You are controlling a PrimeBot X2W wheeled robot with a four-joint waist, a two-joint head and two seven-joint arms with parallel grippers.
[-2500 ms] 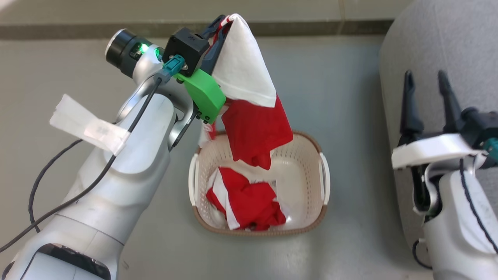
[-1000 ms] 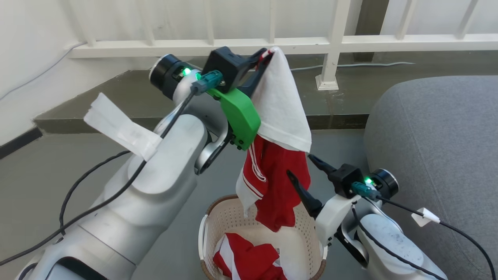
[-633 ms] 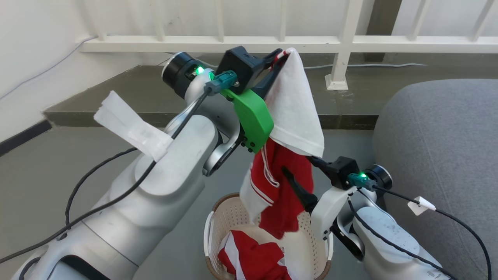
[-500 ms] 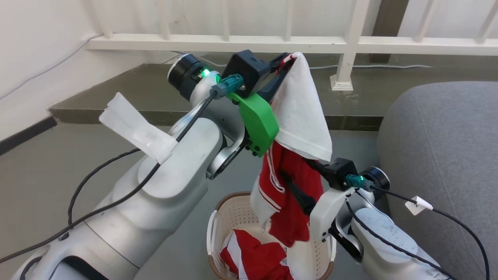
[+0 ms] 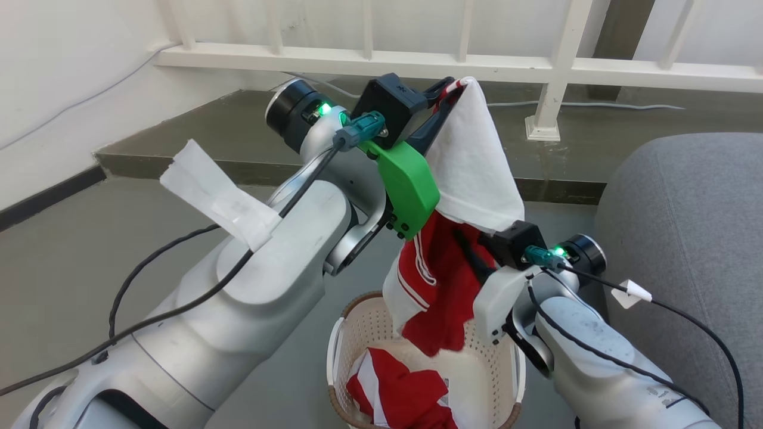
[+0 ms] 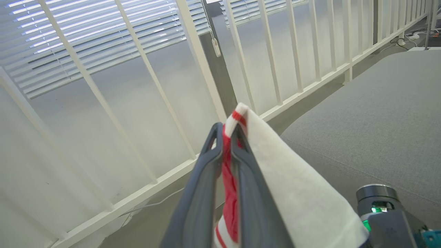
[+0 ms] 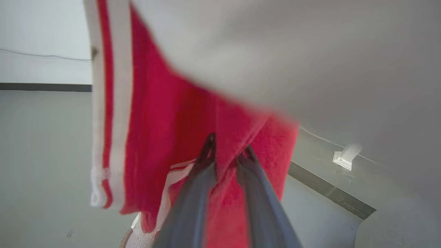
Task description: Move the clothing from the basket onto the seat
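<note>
1. Looking down from the head, we saw the basket on the floor, and we placed everything else by it.
2. High above the basket, our left gripper was closed tight on the top corner of a garment. The left wrist view showed a red-and-white hem squeezed between its two fingers.
3. The garment hung straight down from that pinch. Its white panel was uppermost and its red part with thin white stripes lay below. Its lower end dangled over the basket's open top.
4. Our right gripper was above the basket's right rim, pushed into the red part just under the white panel. In the right wrist view its fingers stood close together, with a narrow gap and red cloth lying in it. We could not tell whether the cloth was truly clamped.
5. The other garment, also red and white, lay crumpled inside the basket, on its bottom.
6. The sofa stood just to the right of the basket.
7. A white railing ran along a raised ledge beyond the basket.
</note>
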